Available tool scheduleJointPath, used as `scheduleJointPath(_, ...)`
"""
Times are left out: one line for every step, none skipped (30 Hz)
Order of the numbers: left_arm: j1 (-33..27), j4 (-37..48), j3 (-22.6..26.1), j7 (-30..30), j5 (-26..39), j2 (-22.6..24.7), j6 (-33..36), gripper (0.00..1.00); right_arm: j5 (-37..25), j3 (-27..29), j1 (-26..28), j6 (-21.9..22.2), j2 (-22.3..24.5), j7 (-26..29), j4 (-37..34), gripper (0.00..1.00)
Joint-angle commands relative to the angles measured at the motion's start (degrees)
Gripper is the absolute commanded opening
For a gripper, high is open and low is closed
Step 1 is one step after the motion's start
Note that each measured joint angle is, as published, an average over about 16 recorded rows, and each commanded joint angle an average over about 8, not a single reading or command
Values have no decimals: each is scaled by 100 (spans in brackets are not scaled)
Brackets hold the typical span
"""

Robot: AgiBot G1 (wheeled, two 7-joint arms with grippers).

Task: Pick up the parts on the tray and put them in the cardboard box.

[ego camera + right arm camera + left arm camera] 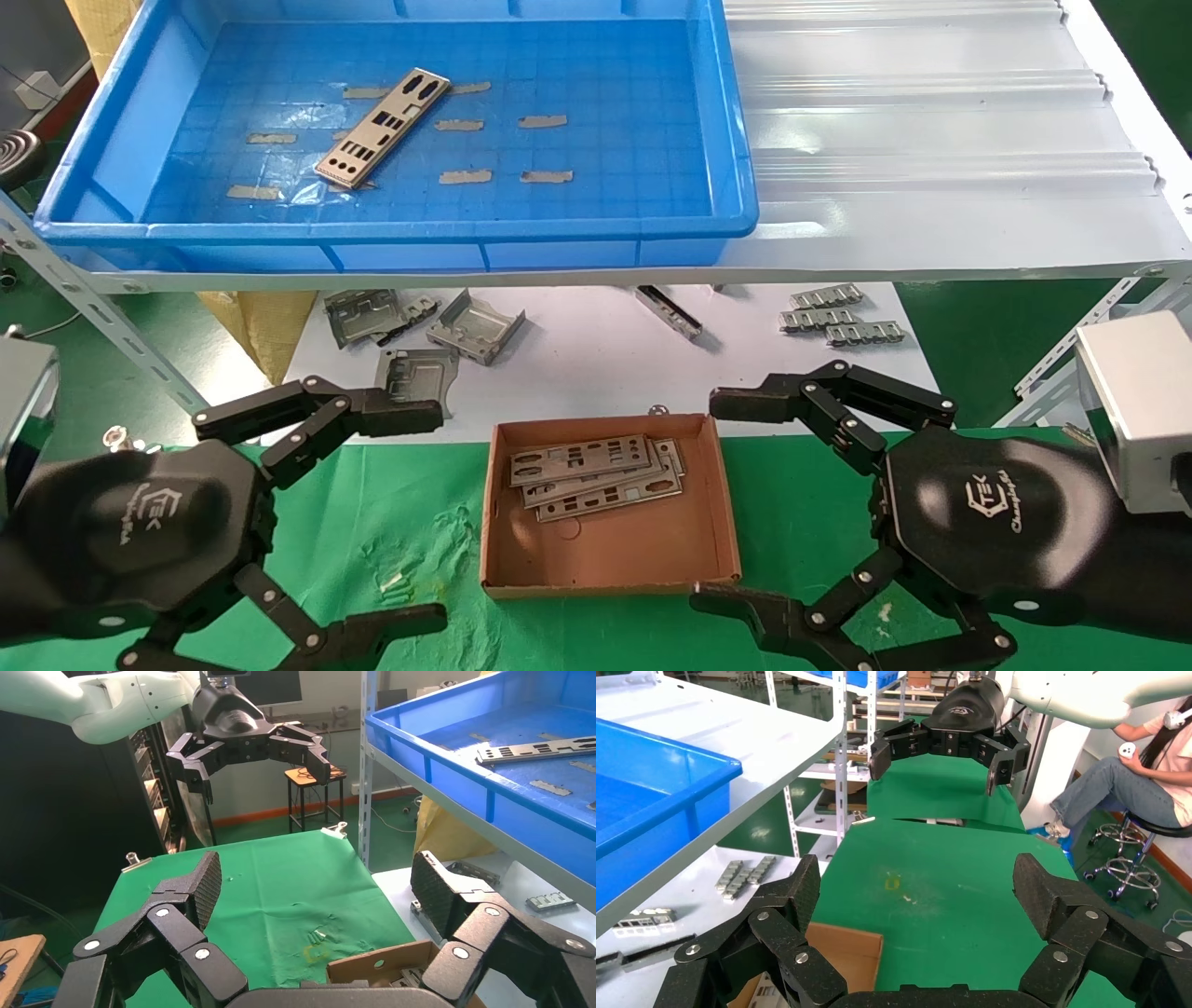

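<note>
One part (382,126), a long punched silver plate, lies slanted on the floor of the blue tray (400,226) on the upper shelf; it also shows in the right wrist view (538,748). The cardboard box (610,559) sits on the green cloth between my hands, with a small stack of parts (596,475) in its far half. My left gripper (424,517) (919,896) hangs open left of the box, holding nothing. To the right of the box my right gripper (722,503) (318,888) is open too, with empty jaws. Neither touches the box.
Folded grey brackets (475,326) and comb-like strips (838,317) lie on white paper under the shelf. A white corrugated sheet (931,140) fills the shelf right of the tray. Slanted metal shelf struts (93,308) stand at both sides. A seated person (1130,776) is beyond the table.
</note>
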Motion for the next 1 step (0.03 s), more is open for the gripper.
scheduleJointPath(-1,4,1,1,2,1,1,100,0,0,0,0,0,0,0,100)
